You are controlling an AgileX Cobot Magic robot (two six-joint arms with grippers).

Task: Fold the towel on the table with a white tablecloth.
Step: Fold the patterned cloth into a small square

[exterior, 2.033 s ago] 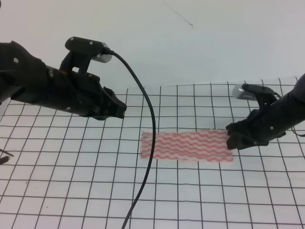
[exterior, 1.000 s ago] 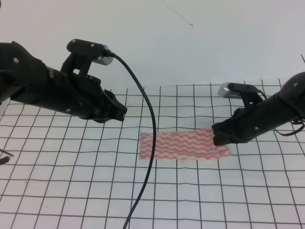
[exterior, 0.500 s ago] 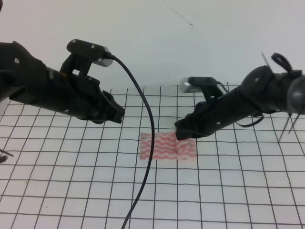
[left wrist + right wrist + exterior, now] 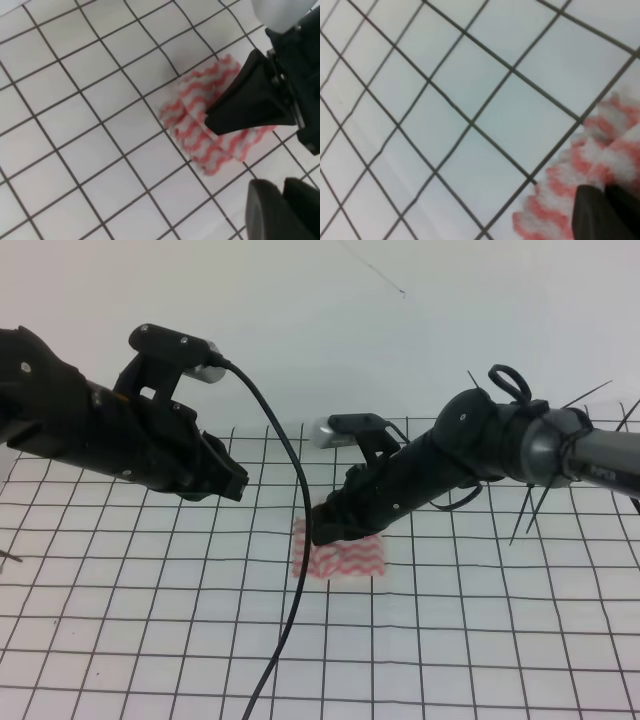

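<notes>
Left hand: raised above the gridded white surface, left of the towel; finger state cannot be told. Towel: folded double, mid-surface, long axis left to right. Right hand: clamped on the towel's upper layer.

Bright, even light, faint shadows; right wrist view perhaps slightly blurred.
</notes>
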